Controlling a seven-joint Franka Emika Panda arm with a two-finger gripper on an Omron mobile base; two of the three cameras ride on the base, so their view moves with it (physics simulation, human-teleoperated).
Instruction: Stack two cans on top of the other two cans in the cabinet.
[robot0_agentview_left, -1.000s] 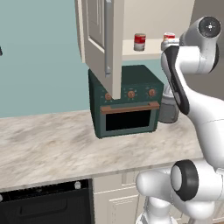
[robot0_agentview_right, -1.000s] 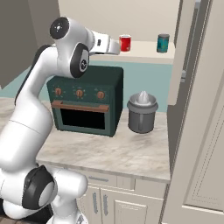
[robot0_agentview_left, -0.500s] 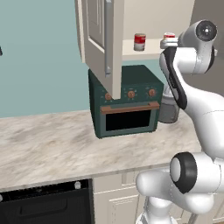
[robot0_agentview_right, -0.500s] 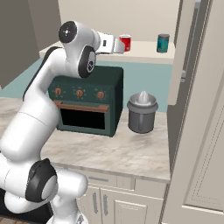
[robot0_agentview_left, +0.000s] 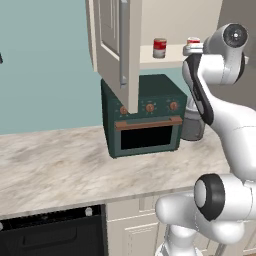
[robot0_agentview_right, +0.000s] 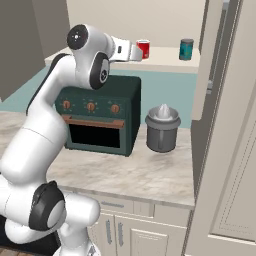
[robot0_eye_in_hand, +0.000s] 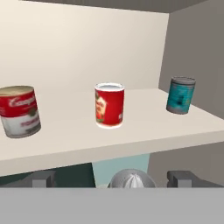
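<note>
At the open cream wall cabinet (robot0_agentview_right: 165, 61), the gripper (robot0_eye_in_hand: 113, 178) hangs just outside the front edge of the pale shelf, its two dark fingertips (robot0_eye_in_hand: 43, 178) spread wide with nothing between them. In the hand view a red can with a white label band (robot0_eye_in_hand: 109, 105) stands upright at frame centre, directly ahead of the gap. A second red can (robot0_eye_in_hand: 18, 111) stands at the left edge, and the teal can (robot0_eye_in_hand: 180, 95) stands at right, near the cabinet's side wall; all three are well apart. A fourth can cannot be seen.

The step in hand looks to be the approach to the middle red can. Doing it well probably means raising the hand so the fingers clear the shelf edge, keeping the can centred between them, and closing at mid-height on the label so it stays upright. It then needs lifting above the teal can's silvery rim before it is carried across.

Below the shelf stand the dark green oven (robot0_agentview_right: 100, 117) and a grey juicer (robot0_agentview_right: 162, 128).
</note>
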